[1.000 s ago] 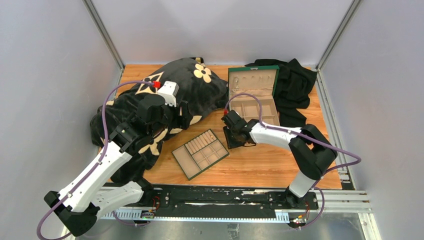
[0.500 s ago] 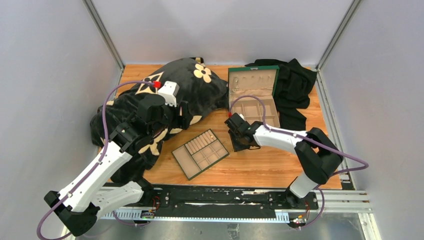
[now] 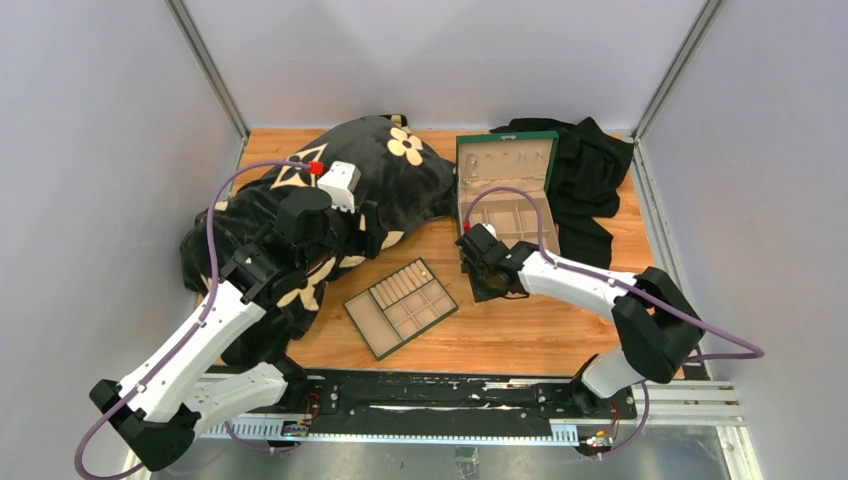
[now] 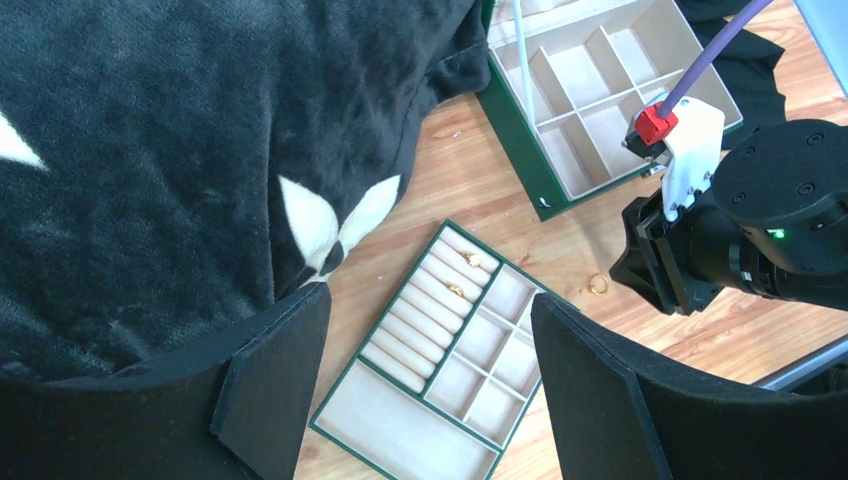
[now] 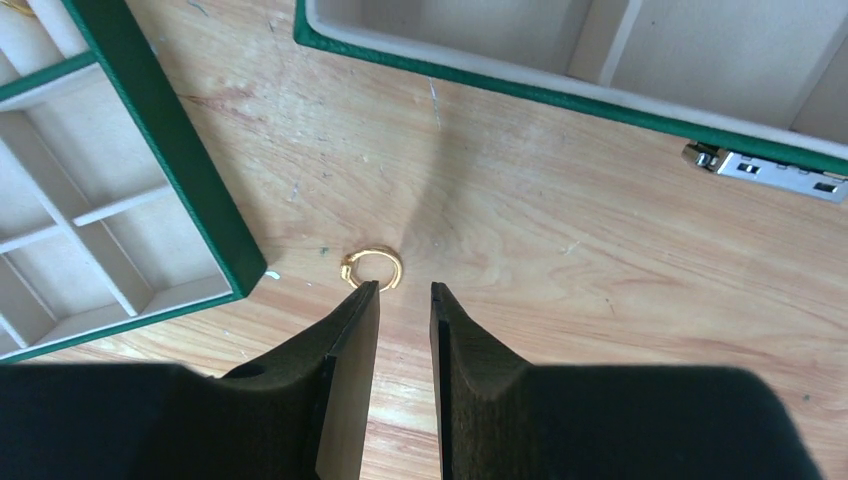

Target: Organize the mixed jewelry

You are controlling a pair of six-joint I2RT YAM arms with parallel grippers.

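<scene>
Now, right gripper [image 5: 403,288]: down low over the wood, jaws drawn close with just a thin gap showing, nothing pinched between them.
Gold ring [image 5: 372,269]: flat on the table [image 5: 560,230], right at the fingertips, just ahead of one tip and outside the gap.
Ring's neighbours: it sits between a corner of the flat green tray [image 5: 170,140] and the front wall of the green box [image 5: 560,98], touching neither.
Left gripper [image 4: 428,305]: high up, jaws spread wide, holding nothing, the dark blanket [image 4: 150,150] beside it.
Tray contents: two small gold pieces [image 4: 470,260] tucked in the ridged slots.
</scene>
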